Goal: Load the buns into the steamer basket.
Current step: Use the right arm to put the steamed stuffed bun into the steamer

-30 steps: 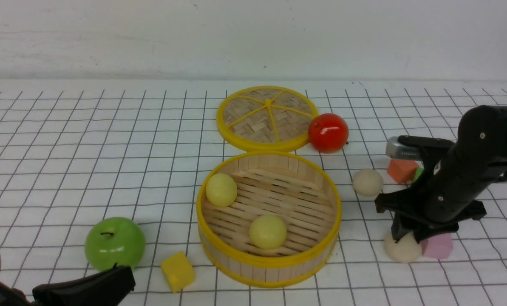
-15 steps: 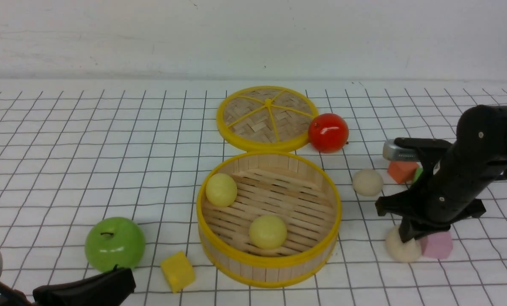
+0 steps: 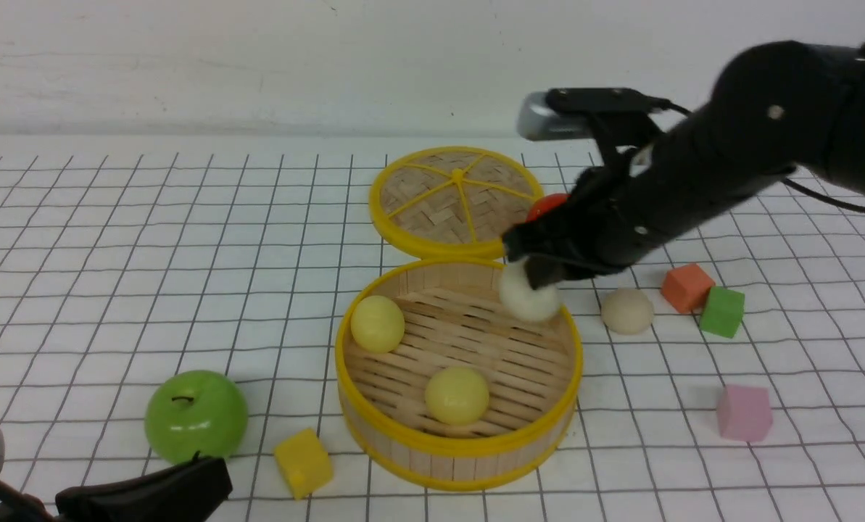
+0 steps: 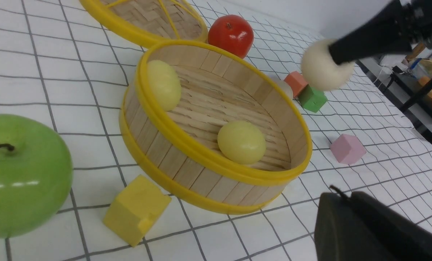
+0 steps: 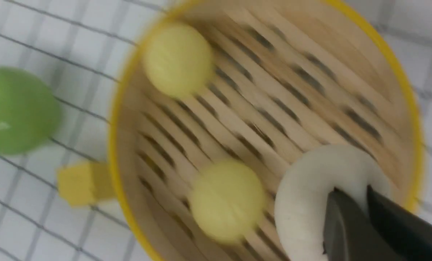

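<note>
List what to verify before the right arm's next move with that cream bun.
1. Grip: ok, the right tool is pinched shut on the cream bun.
2. Bun over the steamer basket: ok, but close to its far-right rim.
3. Drop spot free: ok, both yellow buns sit apart from it.
4. Lid off: ok, lying behind the basket.
5. All buns in: not ok, a beige bun lies on the table, right of the basket.

Light: bright, even
Shadows: faint, soft beside the green apple (image 3: 196, 415)
Glare: small highlights on the red apple (image 4: 231, 34)
Blur: right wrist view smeared throughout
</note>
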Robot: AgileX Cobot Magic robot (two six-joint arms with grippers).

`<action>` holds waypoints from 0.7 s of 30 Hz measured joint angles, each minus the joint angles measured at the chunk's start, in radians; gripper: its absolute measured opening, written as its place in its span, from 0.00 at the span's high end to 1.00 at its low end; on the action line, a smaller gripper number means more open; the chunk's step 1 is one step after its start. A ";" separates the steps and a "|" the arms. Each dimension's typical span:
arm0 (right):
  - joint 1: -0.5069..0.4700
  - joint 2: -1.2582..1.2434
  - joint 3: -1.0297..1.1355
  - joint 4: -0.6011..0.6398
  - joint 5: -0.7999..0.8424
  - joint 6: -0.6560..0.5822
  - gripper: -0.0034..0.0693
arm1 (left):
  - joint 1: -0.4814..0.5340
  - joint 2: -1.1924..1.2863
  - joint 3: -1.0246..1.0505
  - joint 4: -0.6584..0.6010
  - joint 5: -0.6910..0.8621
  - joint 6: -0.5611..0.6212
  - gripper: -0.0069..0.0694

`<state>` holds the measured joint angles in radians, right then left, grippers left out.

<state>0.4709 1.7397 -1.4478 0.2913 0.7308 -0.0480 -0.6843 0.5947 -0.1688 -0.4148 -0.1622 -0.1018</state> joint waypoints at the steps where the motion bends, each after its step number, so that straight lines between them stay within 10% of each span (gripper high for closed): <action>1: 0.013 0.057 -0.050 0.000 -0.020 0.000 0.92 | 0.000 0.000 0.000 0.000 0.000 0.000 0.86; 8: 0.028 0.322 -0.241 0.001 -0.047 -0.001 0.84 | 0.000 0.000 0.000 0.000 0.000 0.000 0.86; 21: 0.028 0.292 -0.297 -0.002 0.093 -0.001 0.30 | 0.000 0.000 0.000 0.000 0.000 0.000 0.84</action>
<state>0.4990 2.0315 -1.7451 0.2896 0.8242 -0.0487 -0.6843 0.5947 -0.1688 -0.4148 -0.1620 -0.1018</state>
